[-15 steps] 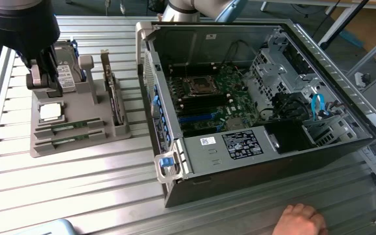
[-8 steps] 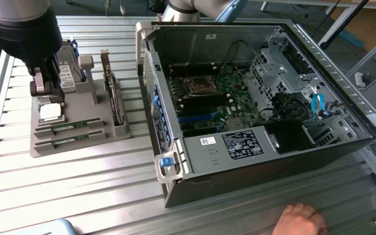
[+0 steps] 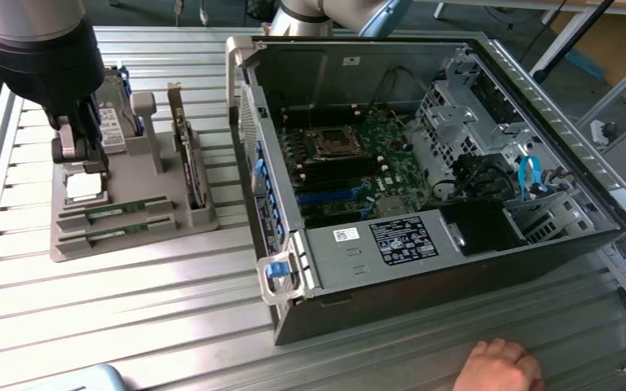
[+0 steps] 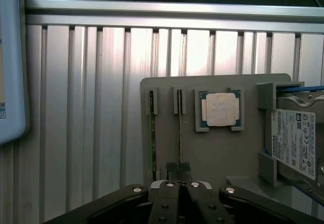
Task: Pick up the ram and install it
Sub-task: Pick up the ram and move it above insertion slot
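Logging fingers (image 4: 172,171): we find them pressed together, gripping nothing, poised over the grey holder (image 4: 212,153) on the table (image 3: 128,326), at nine o'clock of the open computer case (image 3: 335,252). We see the ram (image 4: 179,128) edge-up in its holder slot, running straight to the fingertips; contact we cannot tell. Beside it lies the processor chip (image 4: 220,109).
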Tool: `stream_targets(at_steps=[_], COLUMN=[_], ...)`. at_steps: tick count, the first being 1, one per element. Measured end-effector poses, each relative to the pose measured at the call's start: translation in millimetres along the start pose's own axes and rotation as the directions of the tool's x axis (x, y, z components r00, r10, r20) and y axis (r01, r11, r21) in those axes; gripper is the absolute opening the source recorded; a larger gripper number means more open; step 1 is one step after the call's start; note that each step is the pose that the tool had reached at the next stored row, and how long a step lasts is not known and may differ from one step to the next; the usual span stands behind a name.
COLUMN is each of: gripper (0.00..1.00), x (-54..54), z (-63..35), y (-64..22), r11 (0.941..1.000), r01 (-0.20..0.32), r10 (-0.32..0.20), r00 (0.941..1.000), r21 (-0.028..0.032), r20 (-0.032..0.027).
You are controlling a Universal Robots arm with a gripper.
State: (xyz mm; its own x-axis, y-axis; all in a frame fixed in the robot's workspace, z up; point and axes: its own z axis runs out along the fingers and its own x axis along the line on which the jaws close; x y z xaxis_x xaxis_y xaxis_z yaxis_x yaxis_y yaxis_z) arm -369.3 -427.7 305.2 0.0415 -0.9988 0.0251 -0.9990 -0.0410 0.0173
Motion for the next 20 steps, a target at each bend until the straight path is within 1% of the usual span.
stream_targets(at_steps=[4,5,7,8,20], gripper=[0.11,0.17,0.17,0.24,0.24], x=[0.0,0.0,0.0,0.0,4.7], z=[0.0,0.0,0.0,0.0,0.1], y=[0.0,0.0,0.0,0.0,0.2], r11=[1.0000,1.0000,1.0000,1.0000,1.0000], r01=[0.000,0.000,0.000,0.000,0.000], r10=[0.000,0.000,0.000,0.000,0.000], r00=[1.0000,1.0000,1.0000,1.0000,1.0000], r21=[0.0000,0.0000,0.0000,0.0000,0.0000], r20=[0.0001,0.0000,0.0000,0.0000,0.0000])
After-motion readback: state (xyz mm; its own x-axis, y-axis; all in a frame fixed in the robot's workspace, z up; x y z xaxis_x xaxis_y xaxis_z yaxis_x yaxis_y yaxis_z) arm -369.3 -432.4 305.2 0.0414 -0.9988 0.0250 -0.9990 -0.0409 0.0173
